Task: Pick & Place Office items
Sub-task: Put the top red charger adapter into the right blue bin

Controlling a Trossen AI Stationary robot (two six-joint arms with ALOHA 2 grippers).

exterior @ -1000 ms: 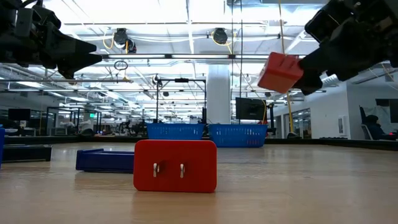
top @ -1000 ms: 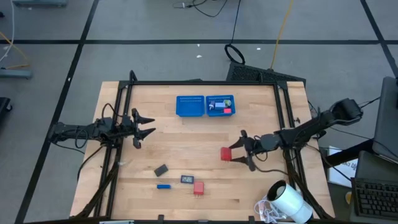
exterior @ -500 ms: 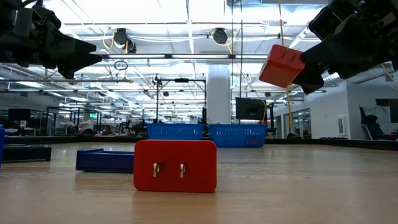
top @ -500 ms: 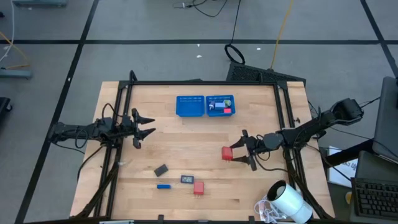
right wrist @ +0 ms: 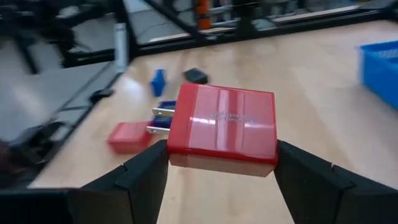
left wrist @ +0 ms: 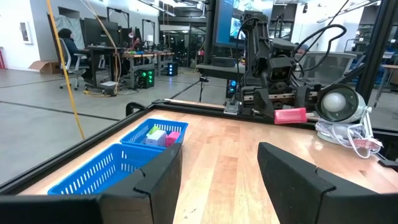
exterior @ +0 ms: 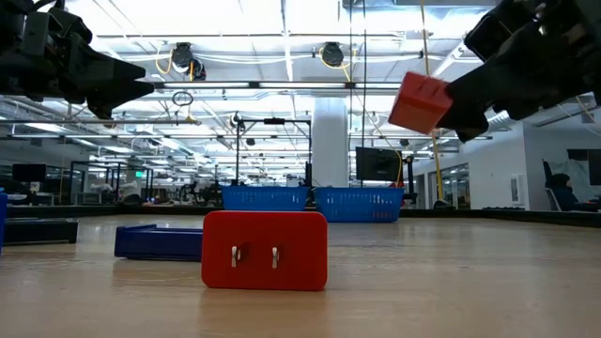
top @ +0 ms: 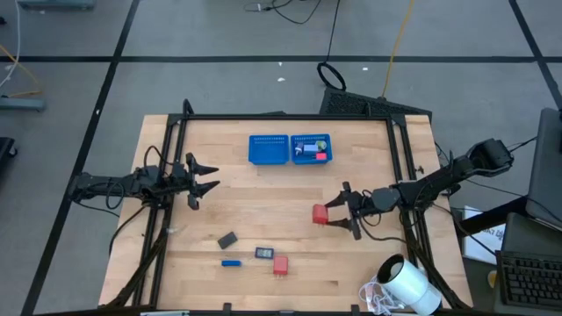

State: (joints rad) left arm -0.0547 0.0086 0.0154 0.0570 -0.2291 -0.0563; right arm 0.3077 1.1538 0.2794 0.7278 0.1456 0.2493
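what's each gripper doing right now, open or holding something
Left gripper: open, empty, above the table's left side.
Right gripper: shut on the red plastic two-prong plug block, lifted off the table.

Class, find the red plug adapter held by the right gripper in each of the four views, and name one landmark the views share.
High view: red plug adapter right of centre, in the right gripper.
Low view: upper right, raised above the table.
Left wrist view: small, far across the table.
Right wrist view: centre, between the fingers.
Shared landmark: blue mesh two-part tray, in all four views.
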